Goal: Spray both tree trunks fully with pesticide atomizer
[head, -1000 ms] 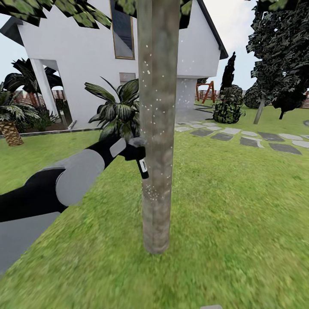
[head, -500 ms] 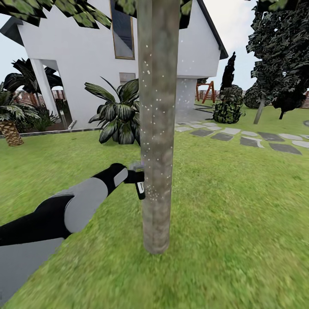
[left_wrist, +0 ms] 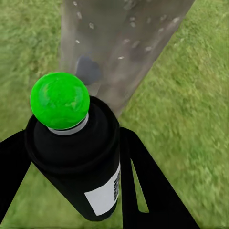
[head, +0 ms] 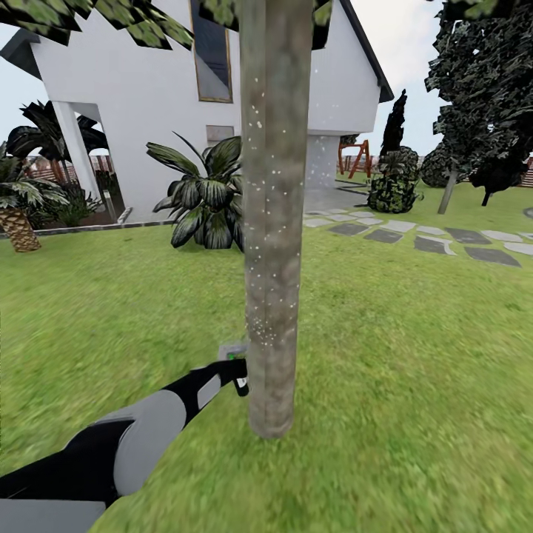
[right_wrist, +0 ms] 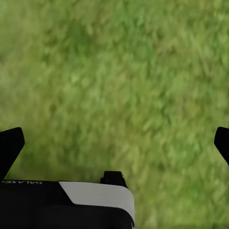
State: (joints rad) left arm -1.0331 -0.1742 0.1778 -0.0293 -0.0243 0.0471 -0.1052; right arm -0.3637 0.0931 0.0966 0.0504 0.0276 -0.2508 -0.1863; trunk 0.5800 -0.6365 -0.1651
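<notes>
- Speckled white: tree trunk [head: 272,222], rigid, rising from lawn [head: 414,355].
- Clamped across the body by left gripper [left_wrist: 71,157], low beside the trunk's base: spray bottle [left_wrist: 78,157], black, green-capped; likely light, hard, slick, best held mid-body.
- Spread wide, empty above grass: right gripper [right_wrist: 114,138].
</notes>
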